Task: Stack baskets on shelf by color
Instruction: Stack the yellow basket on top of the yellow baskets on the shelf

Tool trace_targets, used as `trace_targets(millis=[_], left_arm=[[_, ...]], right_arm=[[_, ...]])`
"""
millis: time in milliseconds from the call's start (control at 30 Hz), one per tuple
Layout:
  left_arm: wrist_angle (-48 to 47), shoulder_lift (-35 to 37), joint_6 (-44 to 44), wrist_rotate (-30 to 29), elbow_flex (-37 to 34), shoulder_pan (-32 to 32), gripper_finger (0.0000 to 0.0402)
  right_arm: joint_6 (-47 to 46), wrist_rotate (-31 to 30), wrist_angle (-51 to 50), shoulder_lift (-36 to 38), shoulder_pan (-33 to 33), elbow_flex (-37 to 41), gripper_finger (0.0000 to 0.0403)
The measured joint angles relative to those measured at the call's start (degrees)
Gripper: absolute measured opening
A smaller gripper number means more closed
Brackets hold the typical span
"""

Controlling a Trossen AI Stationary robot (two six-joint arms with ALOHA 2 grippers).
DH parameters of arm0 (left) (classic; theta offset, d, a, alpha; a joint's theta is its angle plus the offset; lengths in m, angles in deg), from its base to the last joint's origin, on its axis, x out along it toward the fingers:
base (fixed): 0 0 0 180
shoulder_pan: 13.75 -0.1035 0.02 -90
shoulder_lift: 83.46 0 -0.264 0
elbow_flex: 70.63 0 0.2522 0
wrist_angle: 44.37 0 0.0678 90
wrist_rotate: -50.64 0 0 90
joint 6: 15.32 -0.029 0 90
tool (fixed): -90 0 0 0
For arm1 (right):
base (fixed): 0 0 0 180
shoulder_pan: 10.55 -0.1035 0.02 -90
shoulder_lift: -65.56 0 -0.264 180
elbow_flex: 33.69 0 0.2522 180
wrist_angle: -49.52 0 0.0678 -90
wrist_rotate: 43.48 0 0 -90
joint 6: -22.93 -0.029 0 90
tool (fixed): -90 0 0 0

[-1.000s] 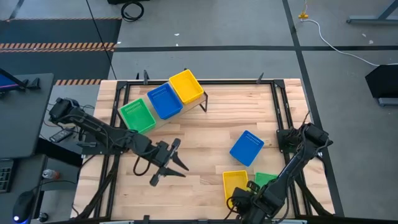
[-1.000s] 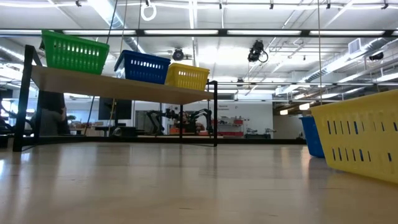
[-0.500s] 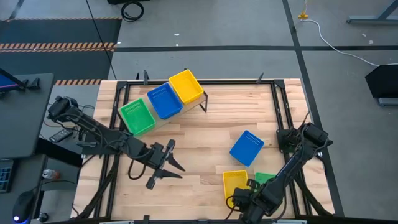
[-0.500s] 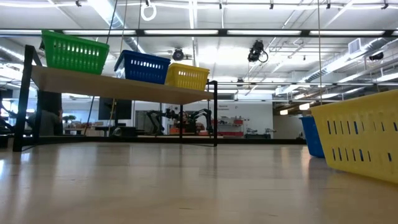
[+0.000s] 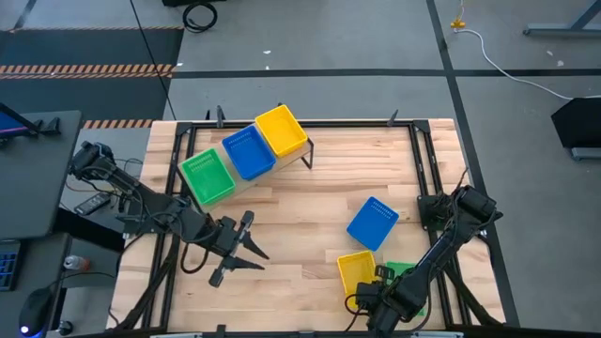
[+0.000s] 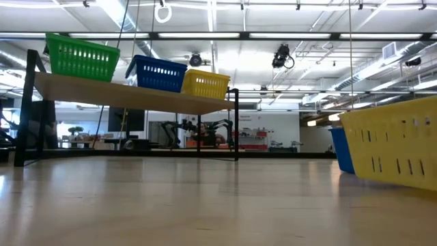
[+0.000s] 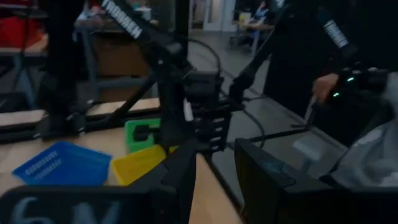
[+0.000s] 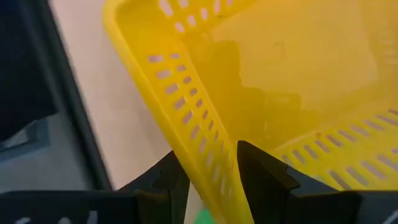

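The pale shelf [image 5: 246, 178] stands at the table's far left and carries a green basket [image 5: 207, 176], a blue basket [image 5: 249, 151] and a yellow basket [image 5: 281, 130] side by side. Loose on the table's right lie a blue basket [image 5: 373, 222], a yellow basket [image 5: 355, 273] and a green basket [image 5: 406, 271]. My right gripper [image 5: 376, 293] is at the loose yellow basket's near side, closing on it. My left gripper [image 5: 235, 252] hovers open over bare wood near the table's left, holding nothing. My right gripper [image 8: 211, 165] straddles the loose yellow basket's perforated side wall [image 8: 199, 140], one finger [image 8: 261, 174] inside the basket and one finger [image 8: 165, 180] outside. The wall is on the basket's near side. In the low view the yellow basket [image 6: 392, 147] sits tilted, its underside raised on one side.
Black frame rails [image 5: 427, 169] run along the table's edges. The shelf's thin black legs [image 6: 237, 126] stand on the far left part. Open wood lies in the table's middle [image 5: 310, 211] between the shelf and the loose baskets.
My left gripper has drawn back toward the table's left and near edge, staying open. The loose yellow basket has tipped: in the low view its underside on one side has risen off the table.
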Motion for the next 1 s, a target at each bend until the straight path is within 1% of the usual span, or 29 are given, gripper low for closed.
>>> trace_targets(millis=[133,200,300,333,367,433,533,667,800,1000], left_arm=[[-0.9,0.0,-0.4,-3.3,0.0,0.3,0.0117],[-1.1,0.0,-0.4,-3.7,0.0,0.6,0.0117],[-1.0,0.0,-0.4,-4.4,0.0,1.6,0.0117],[-1.0,0.0,-0.4,-5.2,0.0,2.0,0.0117],[-1.0,0.0,-0.4,-6.2,0.0,2.5,0.0117],[-1.0,0.0,-0.4,-8.9,0.0,3.5,0.0117],[-1.0,0.0,-0.5,-14.4,0.0,5.1,0.0117],[-1.0,0.0,-0.5,-21.1,0.0,7.3,0.0117],[-1.0,0.0,-0.5,-24.6,0.0,9.1,0.0117],[-1.0,-0.1,1.4,-27.0,0.0,11.2,0.0117]], right_arm=[[0.6,0.0,0.3,0.0,0.2,0.6,0.0110],[2.0,0.0,1.1,0.0,0.4,0.6,0.0082],[6.3,-0.1,2.4,0.0,1.2,0.5,0.0027],[8.0,-0.4,2.6,0.0,1.5,0.5,0.0015],[9.9,-0.5,2.9,0.1,1.9,0.5,0.0011],[13.2,-1.2,2.5,0.1,3.0,-0.1,0.0016],[19.9,-1.7,1.1,0.1,5.1,-2.0,0.0016],[30.3,-2.2,-3.8,0.0,8.3,-6.8,0.0007],[40.8,-7.6,-12.9,0.0,11.5,-12.7,0.0013],[52.6,-16.9,-27.8,0.0,16.8,-21.9,0.0008]])
